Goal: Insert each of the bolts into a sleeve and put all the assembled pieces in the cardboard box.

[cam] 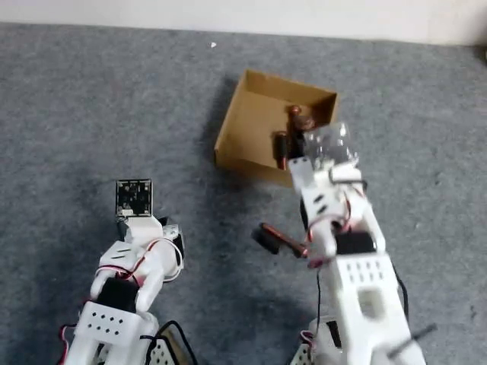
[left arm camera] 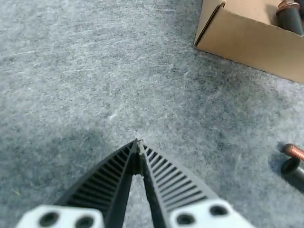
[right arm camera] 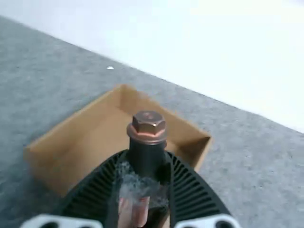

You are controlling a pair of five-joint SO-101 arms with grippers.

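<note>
My right gripper [right arm camera: 146, 161] is shut on an assembled piece [right arm camera: 147, 137], a black sleeve with a copper bolt head sticking out past the fingertips. In the high view this gripper [cam: 316, 141] hangs over the near right part of the cardboard box [cam: 243, 114]. Another black and copper piece [cam: 281, 146] lies inside the box by its near wall. A further sleeve with a copper bolt [cam: 278, 239] lies on the carpet beside the right arm, also seen in the left wrist view [left arm camera: 292, 160]. My left gripper [left arm camera: 138, 144] is shut and holds nothing, low over bare carpet at the front left [cam: 134, 196].
Grey carpet covers the table. The box [left arm camera: 251, 40] stands at the back centre with an open top. A pale wall [right arm camera: 213, 42] runs along the far edge. Open carpet lies between the left arm and the box.
</note>
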